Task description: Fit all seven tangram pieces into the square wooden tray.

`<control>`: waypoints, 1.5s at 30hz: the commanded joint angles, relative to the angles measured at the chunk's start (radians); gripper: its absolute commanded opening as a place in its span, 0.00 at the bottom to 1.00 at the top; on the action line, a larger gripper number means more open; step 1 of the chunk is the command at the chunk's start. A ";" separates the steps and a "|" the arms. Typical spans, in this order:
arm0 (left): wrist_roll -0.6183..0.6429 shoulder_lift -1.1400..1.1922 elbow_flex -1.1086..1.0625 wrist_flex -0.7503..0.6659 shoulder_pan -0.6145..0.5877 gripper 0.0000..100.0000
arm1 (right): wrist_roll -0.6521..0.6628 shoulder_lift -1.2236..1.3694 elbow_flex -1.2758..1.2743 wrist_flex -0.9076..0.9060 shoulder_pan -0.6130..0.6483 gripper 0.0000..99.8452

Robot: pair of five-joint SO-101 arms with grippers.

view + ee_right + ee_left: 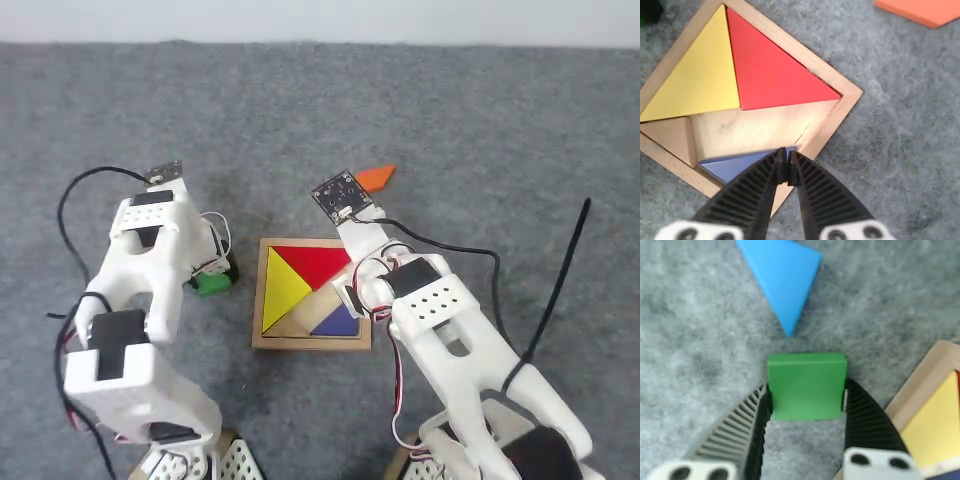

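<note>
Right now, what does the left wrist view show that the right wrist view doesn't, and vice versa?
Left wrist only: a light blue triangular piece on the grey mat, and a green square piece clamped in the left gripper.

Right wrist only: an orange piece on the mat outside the tray, and the right gripper, shut over the tray's edge.

Both: the square wooden tray and the yellow, red and dark blue triangular pieces in it.

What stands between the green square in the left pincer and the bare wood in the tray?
Only grey mat lies between the green square and the tray. Inside, the yellow triangle lies nearest it, and the right pincer, shut, hangs over the bare wood's edge by the blue triangle.
</note>
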State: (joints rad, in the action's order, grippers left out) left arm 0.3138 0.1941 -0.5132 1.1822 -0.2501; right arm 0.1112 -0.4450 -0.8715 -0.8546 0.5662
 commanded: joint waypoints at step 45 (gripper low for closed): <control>-0.519 -0.287 -0.154 -0.060 0.635 0.12 | -0.201 -0.325 0.002 -0.038 -0.366 0.01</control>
State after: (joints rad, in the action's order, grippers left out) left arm -0.2417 -0.0959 -0.7204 1.1377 0.3713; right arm -0.0806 -0.7350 -0.8807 -0.8869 0.2148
